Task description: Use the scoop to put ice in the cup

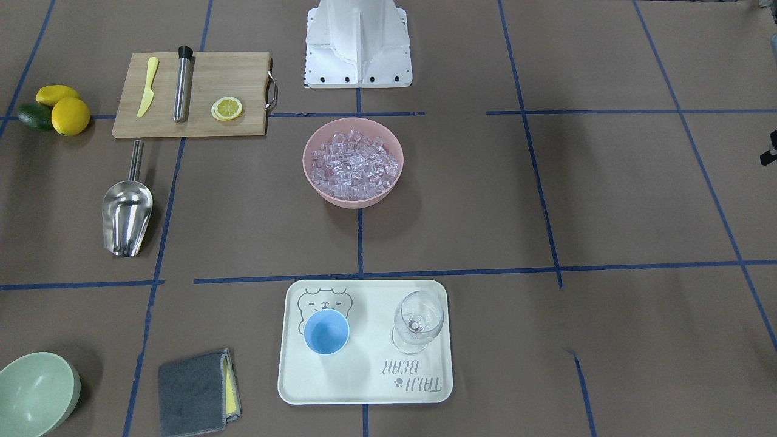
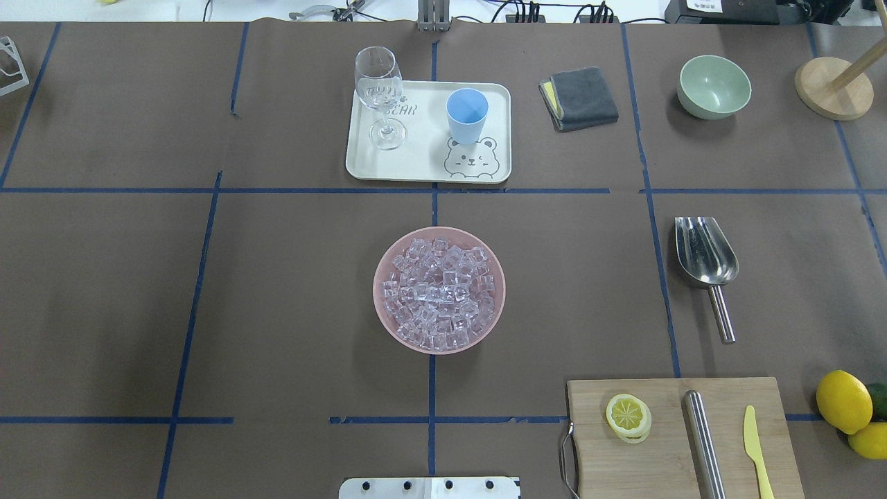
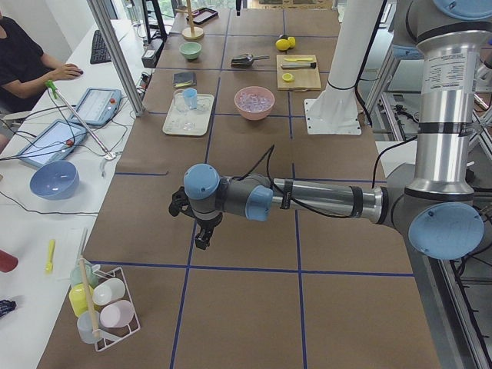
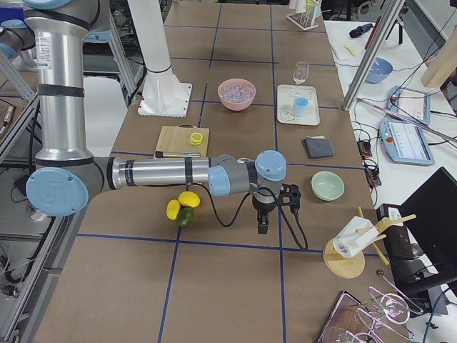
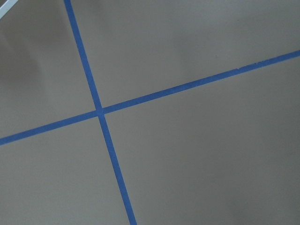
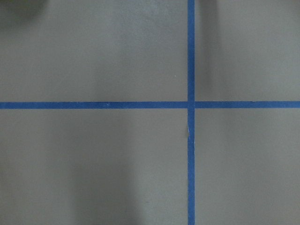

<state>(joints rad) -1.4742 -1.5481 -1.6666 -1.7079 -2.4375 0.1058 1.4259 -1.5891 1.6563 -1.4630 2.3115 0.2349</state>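
Where the front-facing camera looks down on the tabletop [image 1: 607, 200], the ice [image 1: 355, 167] fills a pink bowl [image 1: 317, 185] at its middle; the light-blue cup [image 1: 326, 331] stands upright on a white tray [image 1: 364, 388] toward the operators' edge, beside a wine glass [image 1: 417, 320]. The steel scoop [image 1: 126, 218] lies toward the robot's right end, near a cutting board [image 1: 243, 73]. From overhead, its handle points at the robot's edge. In the left side view the left end effector [image 3: 201, 234] hangs above the tabletop's left end; in the right side view the right end effector [image 4: 263, 221] hangs above the right end. Both are spread open.
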